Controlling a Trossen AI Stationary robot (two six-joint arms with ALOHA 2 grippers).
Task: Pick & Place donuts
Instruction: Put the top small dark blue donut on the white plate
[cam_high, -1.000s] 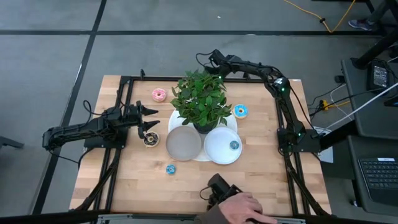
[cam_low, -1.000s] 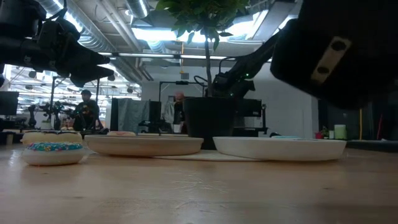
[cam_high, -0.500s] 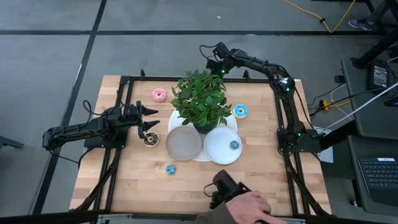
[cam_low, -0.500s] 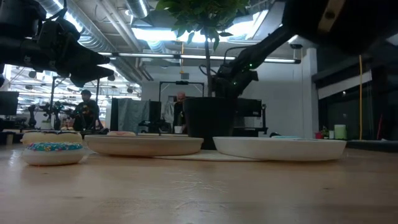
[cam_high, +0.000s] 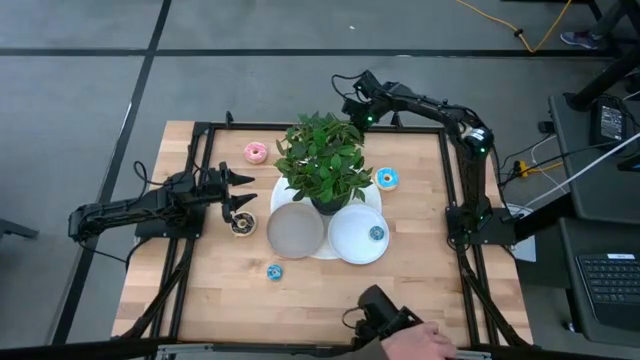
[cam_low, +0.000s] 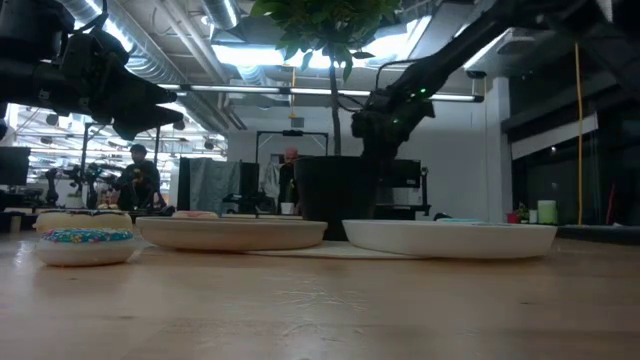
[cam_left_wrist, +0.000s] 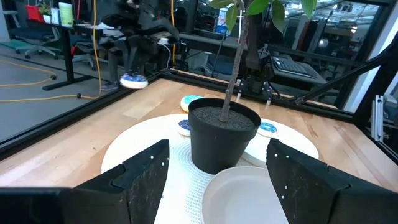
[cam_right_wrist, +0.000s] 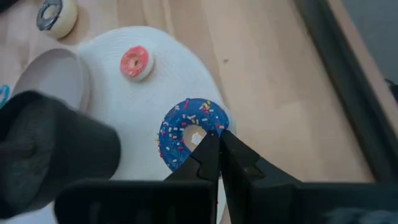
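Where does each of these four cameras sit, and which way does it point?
High view: above the table, facing straight down; both arms show, left gripper near the potted plant.
Low view: at tabletop height, facing level across the plates into the room; arms overhead.
Left wrist view: on the left arm, facing the plant's pot; its dark fingers frame it.
Right wrist view: on the right arm, looking down at a blue donut past its shut right gripper.
Shared: high, low and left wrist views show the plant.
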